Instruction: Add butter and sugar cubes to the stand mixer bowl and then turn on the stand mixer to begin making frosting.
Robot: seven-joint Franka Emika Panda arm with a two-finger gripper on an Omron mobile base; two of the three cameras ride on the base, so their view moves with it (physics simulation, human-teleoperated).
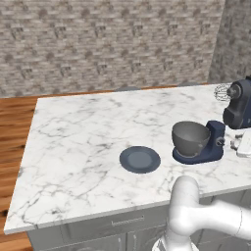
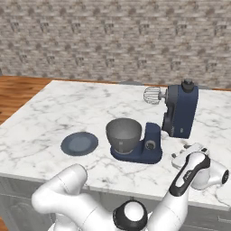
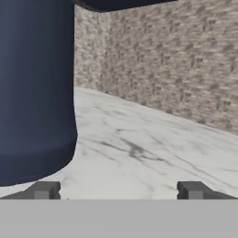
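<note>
The navy stand mixer (image 2: 180, 113) stands on the marble counter with its head tilted up and its wire whisk (image 2: 152, 95) in the air. The grey stand mixer bowl (image 2: 123, 133) sits on the mixer's base, and a small silver knob (image 2: 150, 145) shows on the side. My gripper (image 2: 182, 154) is low over the counter just right of the mixer, open, with nothing between its fingers. In the hand view the gripper (image 3: 117, 191) has the mixer's navy body (image 3: 32, 93) close on its left. The butter and sugar cubes are out of view.
A dark blue-grey round plate (image 1: 139, 159) lies bare on the counter left of the bowl. The marble counter (image 1: 83, 137) stretches wide to the left and back. A brick wall (image 1: 108, 44) stands behind it, and wood floor (image 1: 14, 127) lies beyond the left edge.
</note>
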